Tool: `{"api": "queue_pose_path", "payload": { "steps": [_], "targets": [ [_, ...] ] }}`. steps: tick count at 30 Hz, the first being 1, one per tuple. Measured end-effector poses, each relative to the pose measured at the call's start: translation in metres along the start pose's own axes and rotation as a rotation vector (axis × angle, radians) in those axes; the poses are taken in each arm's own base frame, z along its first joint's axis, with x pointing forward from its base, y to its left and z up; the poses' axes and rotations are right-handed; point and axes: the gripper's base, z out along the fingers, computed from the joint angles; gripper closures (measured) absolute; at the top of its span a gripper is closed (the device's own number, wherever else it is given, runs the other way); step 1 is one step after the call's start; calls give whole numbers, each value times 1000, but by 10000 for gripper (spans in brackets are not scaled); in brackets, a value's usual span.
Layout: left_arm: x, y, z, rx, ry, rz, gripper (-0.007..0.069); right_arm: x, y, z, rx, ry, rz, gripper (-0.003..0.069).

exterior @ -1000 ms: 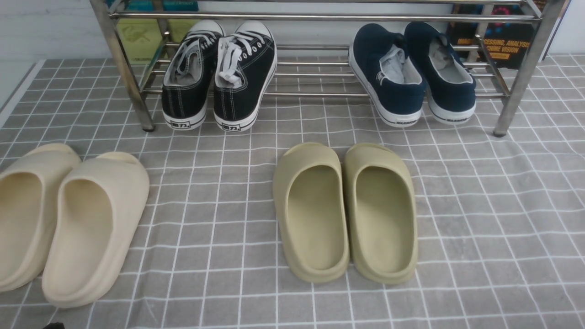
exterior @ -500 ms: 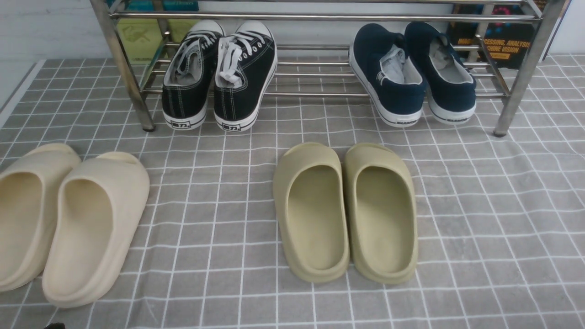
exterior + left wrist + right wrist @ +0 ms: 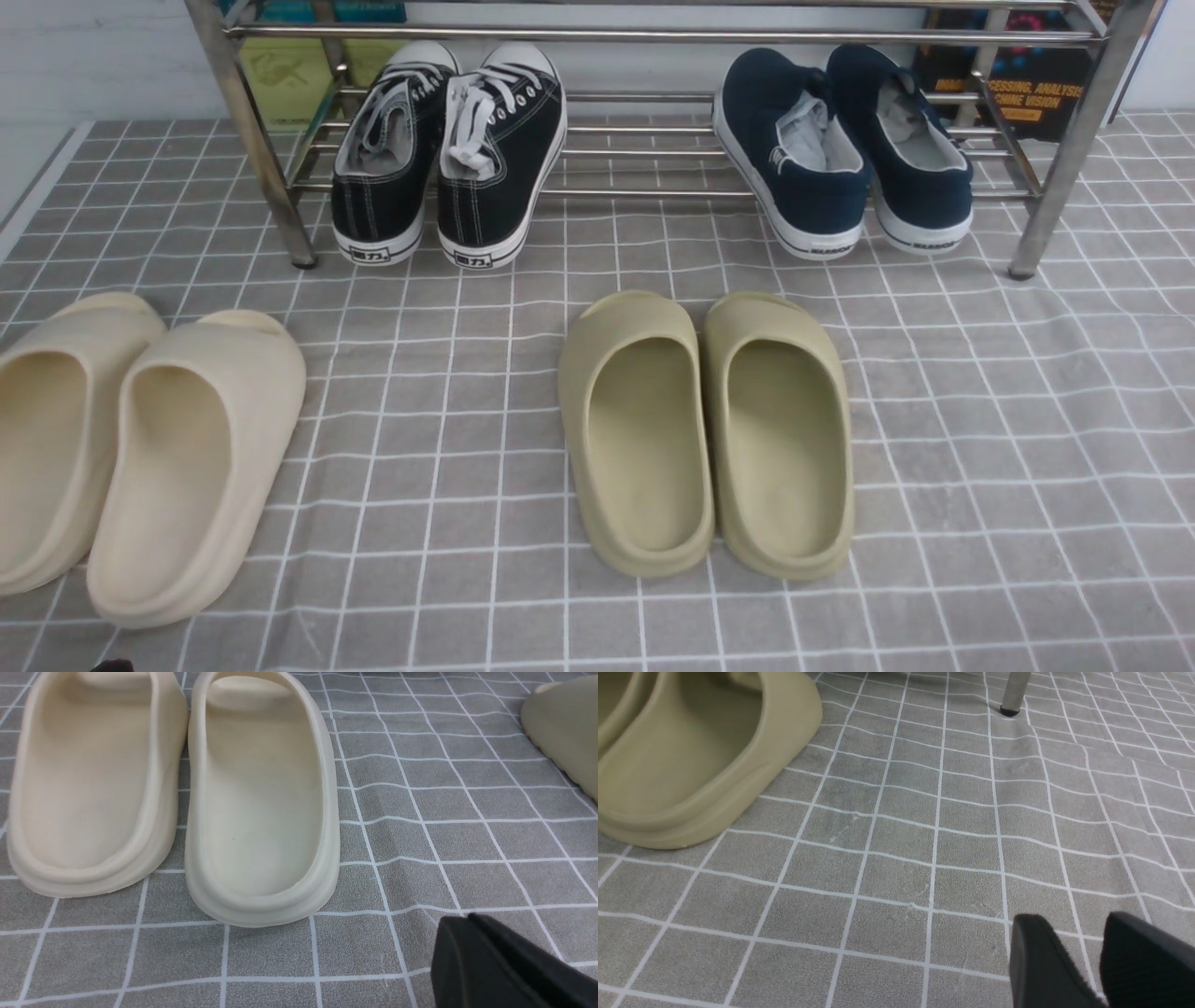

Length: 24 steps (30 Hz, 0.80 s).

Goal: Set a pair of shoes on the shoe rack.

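— Grey checked cloth (image 3: 980,420) all over the floor, steel shoe rack (image 3: 653,35) along the back. How far along are we?

— Looks finished, I'd say. Black canvas sneakers (image 3: 448,154) are side by side at the rack's left end, toes up on the lower bars, heels down at the cloth.

— Anything in the grippers?

— Nothing. Right gripper (image 3: 1101,961) hangs low over bare cloth, fingers a narrow gap apart, empty. Left gripper (image 3: 495,961), only one dark block of it shows beside the beige slides (image 3: 173,788); it's shut, empty.

— Give me the count.

— Two sneakers, two navy slip-ons (image 3: 840,149) at the rack's right end, two beige slides, two olive slides (image 3: 705,429) on the cloth in the middle. Eight shoes, four pairs, one rack.

— Anything left?

— Heels could maybe go deeper; otherwise nothing I can see.
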Motion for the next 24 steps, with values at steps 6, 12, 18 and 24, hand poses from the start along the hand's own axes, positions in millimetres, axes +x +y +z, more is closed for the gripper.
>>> {"api": "queue_pose_path", "payload": {
  "steps": [6, 12, 18, 24],
  "targets": [
    [0, 0, 0, 1, 0, -2, 629, 0, 0, 0, 0, 0, 0, 420],
    [0, 0, 0, 1, 0, -2, 626, 0, 0, 0, 0, 0, 0, 420],
    [0, 0, 0, 1, 0, -2, 622, 0, 0, 0, 0, 0, 0, 420],
    [0, 0, 0, 1, 0, -2, 617, 0, 0, 0, 0, 0, 0, 420]
  ]
}}
